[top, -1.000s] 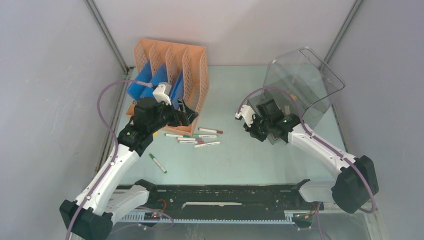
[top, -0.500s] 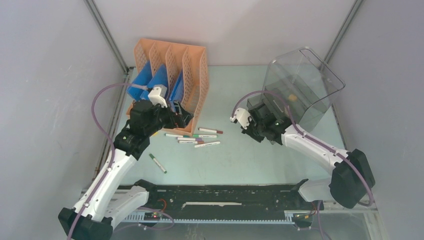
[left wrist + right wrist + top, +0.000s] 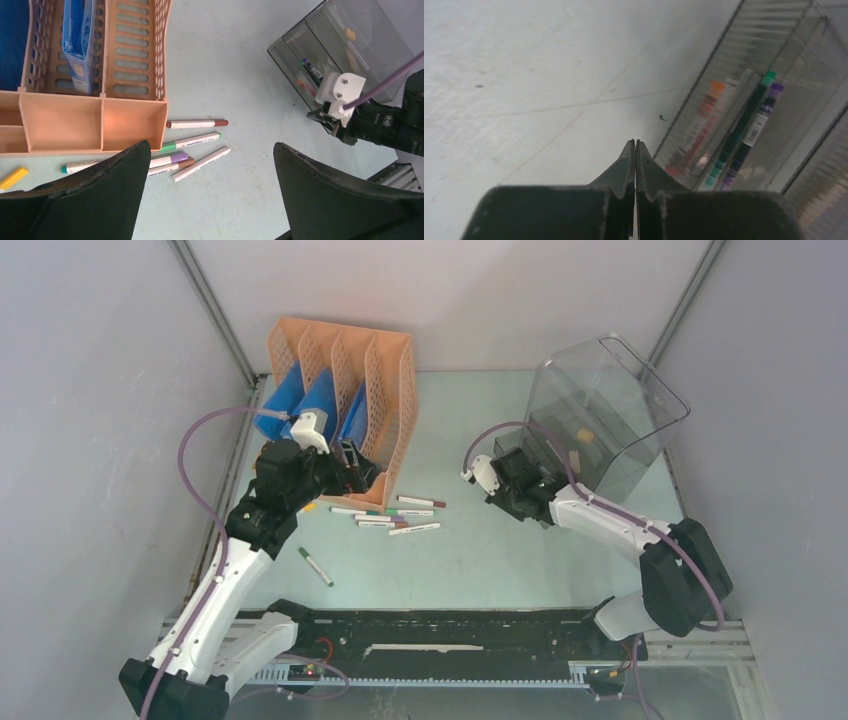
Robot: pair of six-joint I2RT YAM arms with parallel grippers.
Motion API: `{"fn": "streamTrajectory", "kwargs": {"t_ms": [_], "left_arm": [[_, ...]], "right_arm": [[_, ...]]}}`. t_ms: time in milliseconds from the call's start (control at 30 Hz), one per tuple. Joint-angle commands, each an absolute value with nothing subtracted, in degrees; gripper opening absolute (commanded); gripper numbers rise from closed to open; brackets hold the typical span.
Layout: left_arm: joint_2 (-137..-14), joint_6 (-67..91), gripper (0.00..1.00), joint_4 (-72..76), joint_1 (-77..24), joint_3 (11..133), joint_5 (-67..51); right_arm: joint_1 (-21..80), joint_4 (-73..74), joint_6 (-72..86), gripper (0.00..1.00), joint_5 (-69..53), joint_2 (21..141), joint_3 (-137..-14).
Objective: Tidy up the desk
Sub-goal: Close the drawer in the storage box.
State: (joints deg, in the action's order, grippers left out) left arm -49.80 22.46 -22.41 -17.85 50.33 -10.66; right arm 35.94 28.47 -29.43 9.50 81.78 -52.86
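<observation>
The worktop is pale green. The orange rack has rows of holes and holds blue folders. The white pens have brown, green and purple caps.

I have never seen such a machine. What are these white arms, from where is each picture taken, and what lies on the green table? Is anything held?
These are two robot arms, each ending in a two-finger gripper. One picture looks down from above; the other two come from cameras on the wrists. On the desk stand an orange rack with blue folders and a clear box with pens inside. Several markers lie loose near the rack. The left gripper is open, the right gripper shut; neither holds anything.
</observation>
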Motion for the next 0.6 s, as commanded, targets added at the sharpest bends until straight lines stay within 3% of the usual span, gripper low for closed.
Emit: {"fn": "streamTrajectory", "kwargs": {"t_ms": [0,200,433,567], "left_arm": [[-49.0,22.2,1.0,-21.1,-17.1,49.9,-10.5],[-49.1,22.4,1.0,-20.9,-16.7,49.8,-10.9],[-49.7,22.7,1.0,-20.7,-16.4,49.7,-12.1],[-49.8,22.7,1.0,-20.5,-16.4,49.7,-12.8]], "right_arm": [[32.7,23.6,-27.9,0.02,18.7,84.8,-52.3],[27.8,18.1,-28.6,0.24,27.1,85.1,-50.1],[25.8,16.6,-28.7,0.5,28.5,84.1,-49.5],[25.4,17.1,-28.6,0.55,28.0,83.6,-49.5]]}}
